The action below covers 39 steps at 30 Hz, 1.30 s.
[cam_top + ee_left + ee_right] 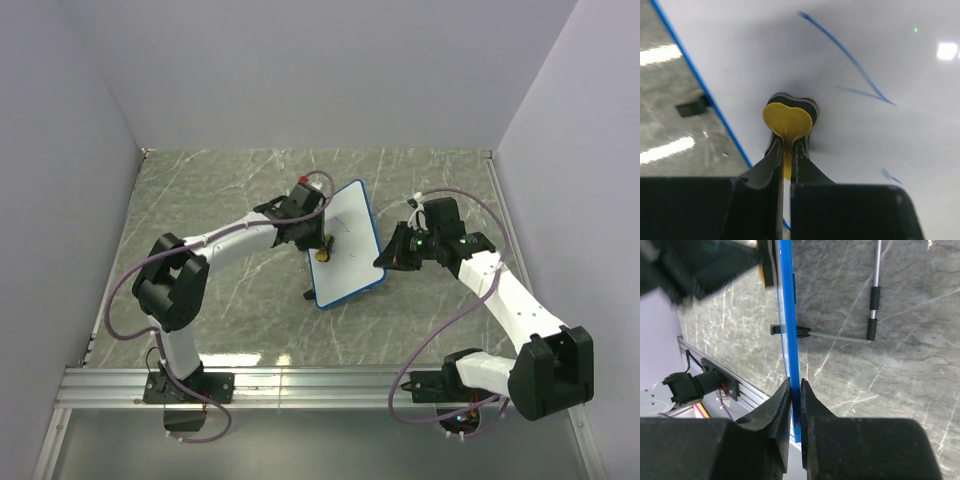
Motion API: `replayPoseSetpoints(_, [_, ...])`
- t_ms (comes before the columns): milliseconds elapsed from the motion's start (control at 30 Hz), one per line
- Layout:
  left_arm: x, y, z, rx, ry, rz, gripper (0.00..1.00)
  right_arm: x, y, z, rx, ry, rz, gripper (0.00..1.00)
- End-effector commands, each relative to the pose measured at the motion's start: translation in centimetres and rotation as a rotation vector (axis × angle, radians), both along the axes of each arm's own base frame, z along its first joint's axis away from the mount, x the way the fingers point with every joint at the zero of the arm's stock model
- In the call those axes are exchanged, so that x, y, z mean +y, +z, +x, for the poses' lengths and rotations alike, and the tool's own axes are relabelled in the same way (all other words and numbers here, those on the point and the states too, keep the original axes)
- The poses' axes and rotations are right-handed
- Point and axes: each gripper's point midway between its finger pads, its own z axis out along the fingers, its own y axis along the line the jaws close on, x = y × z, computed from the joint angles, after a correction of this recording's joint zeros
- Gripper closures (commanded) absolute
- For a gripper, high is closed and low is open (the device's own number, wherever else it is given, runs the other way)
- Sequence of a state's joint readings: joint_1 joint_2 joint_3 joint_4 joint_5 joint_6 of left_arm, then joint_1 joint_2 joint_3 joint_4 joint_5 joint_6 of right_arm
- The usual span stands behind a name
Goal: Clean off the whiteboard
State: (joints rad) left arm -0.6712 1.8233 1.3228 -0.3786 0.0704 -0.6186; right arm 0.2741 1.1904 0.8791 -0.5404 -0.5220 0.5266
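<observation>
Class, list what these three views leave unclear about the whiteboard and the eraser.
- Top view: blue marks on the whiteboard are too small to read.
- Left wrist view: the eraser covers its own wiping face; frame edges crop the board.
- Right wrist view: the board is edge-on, its face unseen.

Light: was bright and even, from overhead
Glare: white patch sat on the whiteboard at two o'clock; streaks lay on the table at nine o'clock
Shadow: fell soft under the yellow eraser
Blur: right wrist view was smeared at eleven o'clock
</observation>
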Motion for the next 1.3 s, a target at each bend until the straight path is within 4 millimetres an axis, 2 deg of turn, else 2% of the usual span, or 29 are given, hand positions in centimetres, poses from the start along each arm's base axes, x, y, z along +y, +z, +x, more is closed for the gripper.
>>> replayPoseSetpoints(0, [-8.8,2.1,-8.8,0.089,-0.252,-0.144,1.00,0.7,1.3,1.9,-0.060,0.008,0.007,1.00])
replayPoseSetpoints(33, [-10.0,2.4,-10.5,0.100,-0.287,-0.153,1.00,0.9,1.3,2.2,-0.064,0.011,0.015,1.00])
replayPoseSetpoints(100, [-11.1,2.9,-12.0,0.100,-0.327,-0.164,1.00,1.3,1.3,2.5,-0.058,0.014,0.030,1.00])
replayPoseSetpoints(167, [-11.3,3.1,-12.1,0.101,-0.330,-0.163,1.00,1.6,1.4,2.6,-0.056,0.022,0.041,1.00])
replayPoseSetpoints(300, [-10.7,3.3,-11.1,0.075,-0.298,-0.139,1.00,1.7,1.2,2.5,-0.057,0.036,0.034,1.00])
replayPoseSetpoints(400, [-9.4,3.3,-9.6,0.064,-0.257,-0.142,1.00,1.5,0.9,2.3,-0.053,0.041,0.023,1.00])
replayPoseSetpoints(567, [-6.2,2.7,-5.2,0.058,-0.160,-0.131,1.00,1.2,1.0,1.6,-0.062,0.043,0.017,1.00])
replayPoseSetpoints(600, [-6.0,3.4,-3.7,0.037,-0.142,-0.134,1.00,1.1,0.9,1.2,-0.061,0.044,0.019,1.00])
replayPoseSetpoints(667, [-5.7,2.5,-2.4,0.040,-0.136,-0.103,1.00,1.0,0.6,0.9,-0.054,0.042,0.020,1.00])
replayPoseSetpoints(700, [-5.6,3.3,-0.7,0.023,-0.116,-0.115,1.00,1.0,0.4,0.6,-0.051,0.043,0.020,1.00])
replayPoseSetpoints(733, [-5.5,1.9,0.0,0.043,-0.111,-0.091,1.00,1.0,0.3,0.5,-0.053,0.043,0.020,1.00])
replayPoseSetpoints(767, [-5.5,1.7,0.7,0.049,-0.106,-0.090,1.00,0.9,0.2,0.3,-0.049,0.045,0.022,1.00])
replayPoseSetpoints(800, [-5.5,2.5,2.4,0.032,-0.087,-0.106,1.00,0.9,0.1,0.1,-0.046,0.046,0.020,1.00])
replayPoseSetpoints(833, [-5.6,1.3,3.0,0.052,-0.083,-0.098,1.00,0.9,0.1,-0.1,-0.046,0.053,0.022,1.00])
replayPoseSetpoints(867, [-5.6,1.2,3.5,0.059,-0.076,-0.095,1.00,0.8,0.0,-0.2,-0.047,0.059,0.019,1.00])
replayPoseSetpoints(900, [-5.8,2.3,5.0,0.034,-0.066,-0.113,1.00,0.8,-0.1,-0.5,-0.041,0.064,0.015,1.00])
replayPoseSetpoints(933, [-5.8,1.4,5.5,0.047,-0.065,-0.103,1.00,0.7,-0.2,-0.6,-0.040,0.069,0.007,1.00])
replayPoseSetpoints(1100, [-5.6,0.9,8.1,0.047,-0.032,-0.103,1.00,0.5,-0.3,-0.8,-0.041,0.076,-0.006,1.00])
replayPoseSetpoints(1267, [-4.3,-2.0,8.7,0.093,-0.007,-0.075,1.00,0.7,0.0,-1.0,-0.043,0.087,0.000,1.00])
